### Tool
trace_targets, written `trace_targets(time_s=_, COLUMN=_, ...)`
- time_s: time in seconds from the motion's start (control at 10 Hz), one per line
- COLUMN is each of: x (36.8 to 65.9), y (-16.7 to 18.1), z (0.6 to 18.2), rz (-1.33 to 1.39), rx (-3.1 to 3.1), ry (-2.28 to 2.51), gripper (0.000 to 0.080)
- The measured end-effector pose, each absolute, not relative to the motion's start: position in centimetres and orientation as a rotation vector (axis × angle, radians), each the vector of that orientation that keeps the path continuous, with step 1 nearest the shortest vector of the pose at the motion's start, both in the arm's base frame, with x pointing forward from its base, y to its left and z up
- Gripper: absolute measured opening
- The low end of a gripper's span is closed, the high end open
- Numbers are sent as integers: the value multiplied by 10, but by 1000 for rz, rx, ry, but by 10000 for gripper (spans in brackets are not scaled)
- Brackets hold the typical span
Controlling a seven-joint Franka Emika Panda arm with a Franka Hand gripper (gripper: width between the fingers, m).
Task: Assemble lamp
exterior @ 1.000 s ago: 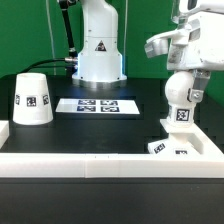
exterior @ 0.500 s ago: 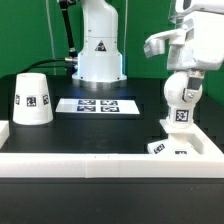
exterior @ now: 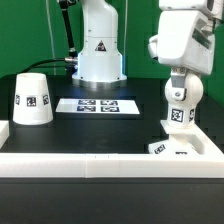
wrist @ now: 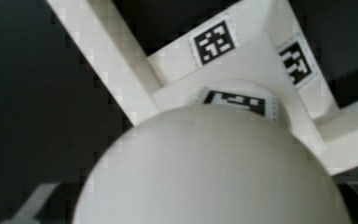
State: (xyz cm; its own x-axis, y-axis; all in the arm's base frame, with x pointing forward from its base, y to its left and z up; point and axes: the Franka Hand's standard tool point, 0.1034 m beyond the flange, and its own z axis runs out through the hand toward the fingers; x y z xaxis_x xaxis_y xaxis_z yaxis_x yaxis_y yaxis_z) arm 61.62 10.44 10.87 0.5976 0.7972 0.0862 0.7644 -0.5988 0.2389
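Note:
The white ball bulb [exterior: 181,93] hangs upright under my gripper [exterior: 180,84], its tagged stem [exterior: 178,116] pointing down at the blocky lamp base [exterior: 168,148] in the corner on the exterior view's right. The gripper is shut on the bulb. I cannot tell whether the stem touches the base. In the wrist view the bulb [wrist: 202,170] fills most of the picture, with the tagged base [wrist: 247,55] beyond it and a dark finger [wrist: 34,205] just showing at its side. The cone shade [exterior: 32,100] stands apart on the exterior view's left.
The marker board [exterior: 97,105] lies flat in the middle, in front of the arm's white pedestal [exterior: 98,50]. A low white wall [exterior: 90,160] runs along the front and closes the corner round the base.
The wrist has turned about its upright axis, so the hand now shows a different face. The bulb has stayed over the base, shifted only slightly.

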Motion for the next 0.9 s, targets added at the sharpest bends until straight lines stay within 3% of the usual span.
trace_targets(time_s=0.6, x=620, y=101, z=111, rz=339, rx=2889, ry=780, gripper=579)
trace_targets(time_s=0.9, x=618, y=101, z=110, rz=407, rx=3034, ry=272, gripper=579)
